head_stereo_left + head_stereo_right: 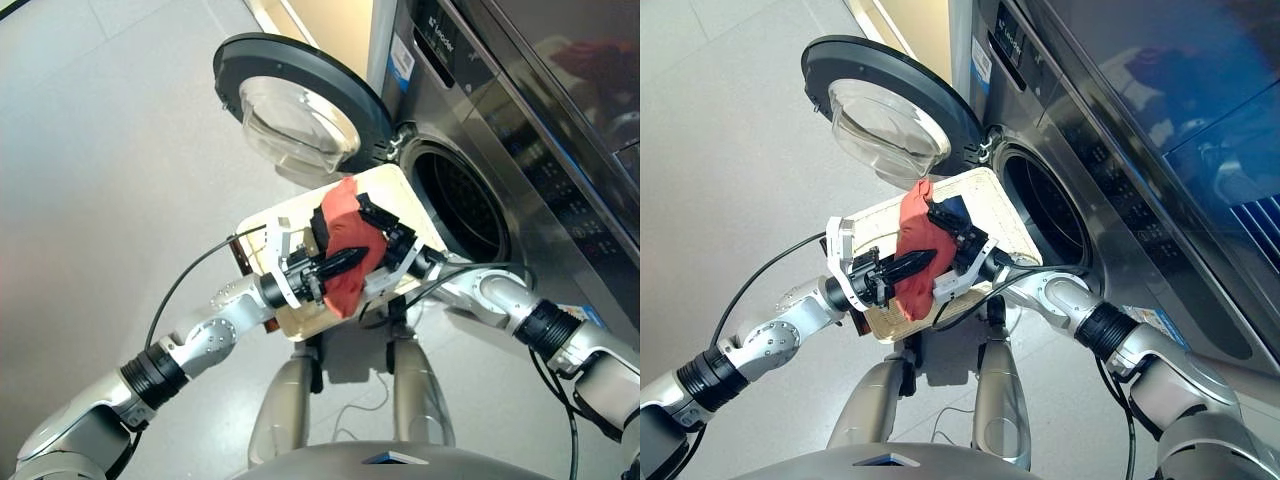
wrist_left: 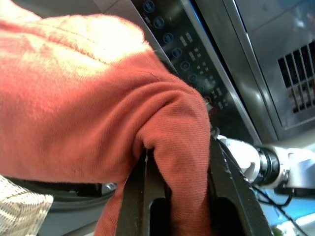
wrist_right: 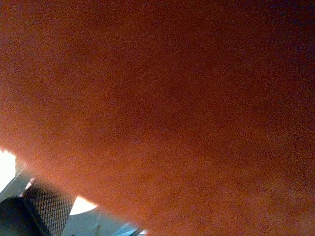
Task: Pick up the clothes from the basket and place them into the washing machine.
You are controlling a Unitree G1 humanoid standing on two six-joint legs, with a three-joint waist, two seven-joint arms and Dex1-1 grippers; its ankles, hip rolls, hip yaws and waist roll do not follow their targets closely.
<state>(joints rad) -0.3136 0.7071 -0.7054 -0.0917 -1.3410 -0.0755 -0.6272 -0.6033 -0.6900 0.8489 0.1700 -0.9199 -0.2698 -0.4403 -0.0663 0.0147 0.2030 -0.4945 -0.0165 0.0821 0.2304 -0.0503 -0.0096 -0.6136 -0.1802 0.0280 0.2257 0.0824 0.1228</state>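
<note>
Here, red cloth [image 1: 350, 250]: pinched between left tool [image 1: 335, 267] fingers, above the basket [image 1: 270, 250].
Right tool [image 1: 375, 222]: grip cannot be told; cloth draped against it.

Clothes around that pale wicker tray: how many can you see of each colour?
1 red knitted cloth piece, lifted above the cream-white wicker basket
1 navy blue cloth piece, mostly hidden, in the basket
0 black pieces that I can make out
Total: 2 in view
</note>
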